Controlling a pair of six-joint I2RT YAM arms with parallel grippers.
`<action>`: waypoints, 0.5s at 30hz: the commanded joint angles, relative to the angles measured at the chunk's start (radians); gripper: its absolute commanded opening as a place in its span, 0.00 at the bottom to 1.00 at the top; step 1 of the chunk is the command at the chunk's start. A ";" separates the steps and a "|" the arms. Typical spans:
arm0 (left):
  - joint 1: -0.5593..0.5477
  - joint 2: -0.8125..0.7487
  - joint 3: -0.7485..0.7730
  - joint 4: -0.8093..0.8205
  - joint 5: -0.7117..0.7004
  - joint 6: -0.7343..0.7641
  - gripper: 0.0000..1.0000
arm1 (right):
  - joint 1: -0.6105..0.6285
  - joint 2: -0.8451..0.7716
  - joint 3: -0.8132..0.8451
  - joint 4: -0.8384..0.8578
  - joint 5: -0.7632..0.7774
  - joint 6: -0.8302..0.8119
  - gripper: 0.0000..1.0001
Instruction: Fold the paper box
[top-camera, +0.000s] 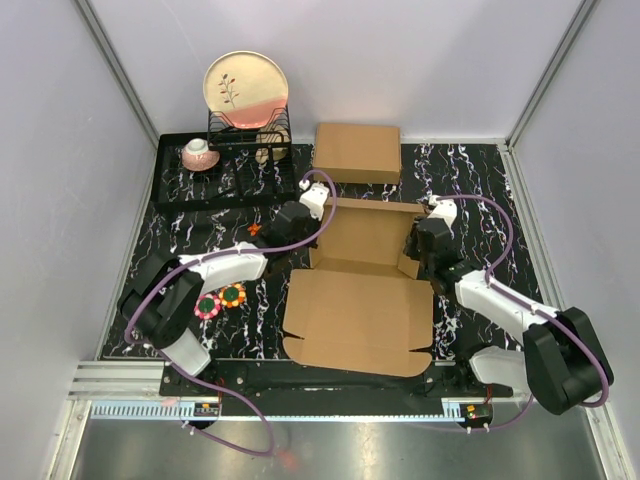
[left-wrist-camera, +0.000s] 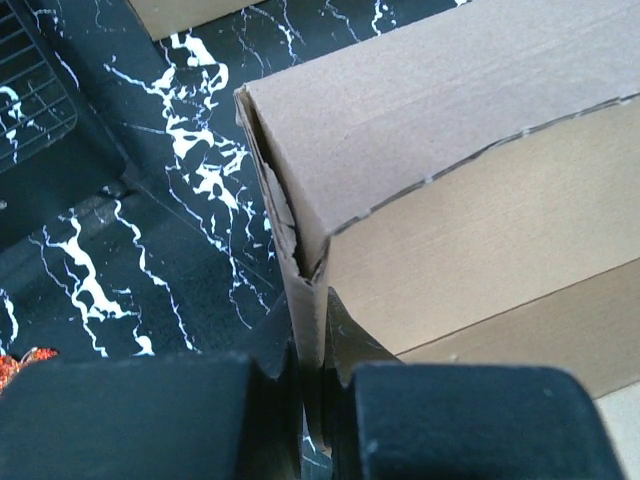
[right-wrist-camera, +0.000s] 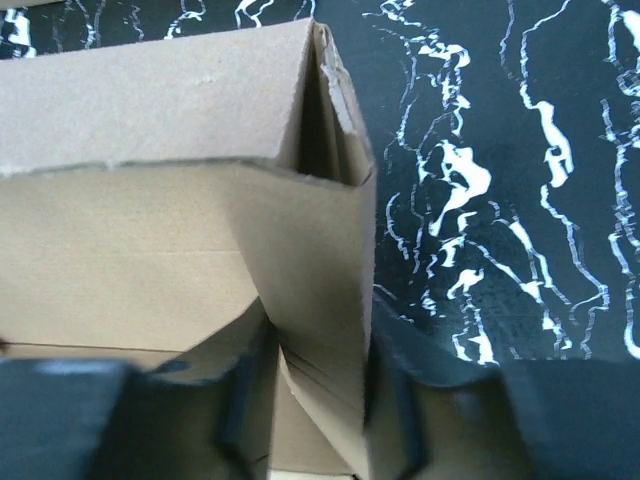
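Note:
The paper box (top-camera: 360, 290) is a brown corrugated mailer in the middle of the black marbled mat, its tray part half raised and its lid panel lying flat toward the near edge. My left gripper (top-camera: 303, 213) is shut on the box's left side wall (left-wrist-camera: 310, 320), at its far left corner. My right gripper (top-camera: 425, 245) is opening around the box's right side wall (right-wrist-camera: 330, 300), which stands folded up double by the far right corner. Both walls stand upright between the fingers.
A second, made-up brown box (top-camera: 357, 152) sits just beyond the paper box. A black dish rack (top-camera: 215, 170) with a plate (top-camera: 246, 88) and a cup (top-camera: 199, 154) stands at the back left. Two small flower-shaped toys (top-camera: 220, 300) lie by the left arm.

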 joint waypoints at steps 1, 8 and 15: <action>-0.028 -0.047 -0.009 -0.037 0.018 -0.007 0.00 | -0.002 -0.011 0.019 -0.035 -0.007 0.059 0.48; -0.029 -0.011 0.032 -0.113 -0.063 -0.017 0.00 | -0.002 -0.101 0.055 -0.144 -0.061 0.064 0.71; -0.029 0.005 0.049 -0.143 -0.098 -0.008 0.00 | -0.002 -0.219 0.043 -0.205 -0.122 0.071 0.78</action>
